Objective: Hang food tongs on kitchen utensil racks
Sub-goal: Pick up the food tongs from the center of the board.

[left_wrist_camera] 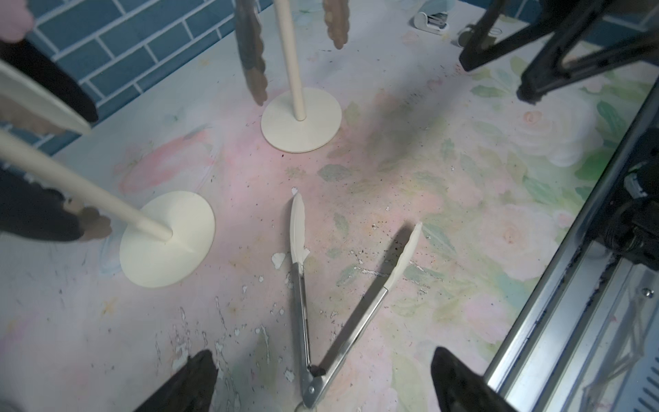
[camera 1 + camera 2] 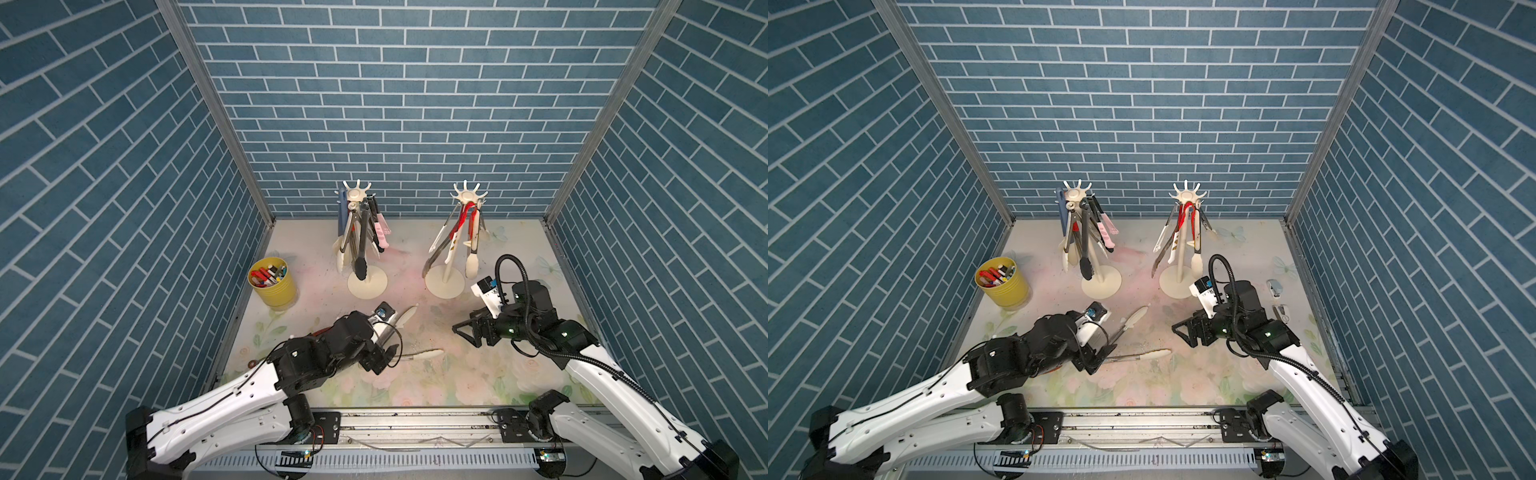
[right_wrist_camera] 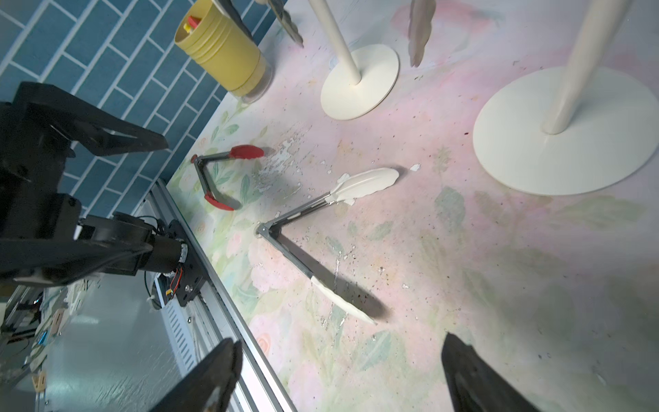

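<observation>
Low centre of both top views: cream-tipped tongs [image 2: 424,354] flat on the floral desk [image 2: 457,382], arms spread in a wide V, hinge end hidden under the left arm. Left fingers [image 2: 386,353] just beside that hinge end. Right fingers [image 2: 480,332] well apart from it, right of centre, pointing left across the frame. Behind, toward the brick wall: left rack [image 2: 376,289] and right rack [image 2: 455,289], both upright, with hanging tongs [image 2: 360,266] crowded on the hooks of each. Yellow cup [image 2: 276,293] of markers at the left edge of the desk.

Left wrist view: cream-tipped tongs [image 1: 303,303] at lower centre, hinge at the bottom edge between the left fingers [image 1: 194,387]. Spread wide, holding nothing, neither one touching the steel as far as shows. Both round rack bases on the desk beyond the cream tips.

Right wrist view: right fingers [image 3: 474,378] at the bottom edge, wide apart and empty. Cream-tipped tongs [image 3: 367,183] mid-frame on the desk. Red-tipped tongs [image 3: 246,152] lying further left, near the metal rail [image 3: 224,303], likewise spread open.
</observation>
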### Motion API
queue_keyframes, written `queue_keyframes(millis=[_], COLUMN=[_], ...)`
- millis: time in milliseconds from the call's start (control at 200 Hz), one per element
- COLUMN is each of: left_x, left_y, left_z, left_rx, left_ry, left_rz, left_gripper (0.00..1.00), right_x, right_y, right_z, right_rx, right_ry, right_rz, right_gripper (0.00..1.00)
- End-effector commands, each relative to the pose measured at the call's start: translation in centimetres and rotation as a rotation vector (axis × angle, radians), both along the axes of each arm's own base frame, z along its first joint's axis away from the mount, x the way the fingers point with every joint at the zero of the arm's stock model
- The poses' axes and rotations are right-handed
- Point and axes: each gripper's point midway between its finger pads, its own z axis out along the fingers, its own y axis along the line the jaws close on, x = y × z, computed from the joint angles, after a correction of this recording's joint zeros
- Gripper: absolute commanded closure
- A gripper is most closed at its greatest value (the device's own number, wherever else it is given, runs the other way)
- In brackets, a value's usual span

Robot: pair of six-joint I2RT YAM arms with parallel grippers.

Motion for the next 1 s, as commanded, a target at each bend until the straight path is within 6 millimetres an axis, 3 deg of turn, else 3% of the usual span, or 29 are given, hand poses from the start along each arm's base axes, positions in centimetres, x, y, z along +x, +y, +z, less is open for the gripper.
queue_keyframes(millis=[0,275,515,655,990], left_x=[-0.2,-0.5,-0.7,-0.7,-0.9], left_y=[3.2,9.5,11.3,12.3,13.3], left_z=[-0.8,0.5,-0.2,0.1,0.7], left_rx=[-0.081,-0.128,-0.082,-0.101,-0.153], left_ry=[0.095,0.062,0.08,0.059,0.038], left_rz=[0.212,0.461,0.541,0.576,0.604], left_gripper=[0.02,0.01,0.01,0.01,0.01], right_x=[-0.4,-2.0,-2.3,-2.6,-3.6], right_y=[1.9,8.1,12.6,14.0,15.4], right_z=[0.7,-3.8,-6.0,-8.0,-12.3], right_rx=[-0.014,-0.215,-0.28,-0.314,-0.392], right_ry=[-0.068,-0.171,-0.194,-0.178,-0.137], right_rz=[0.124,0.472,0.71,0.79,0.874], right_gripper=[0.12,0.13,0.19,0.22,0.31])
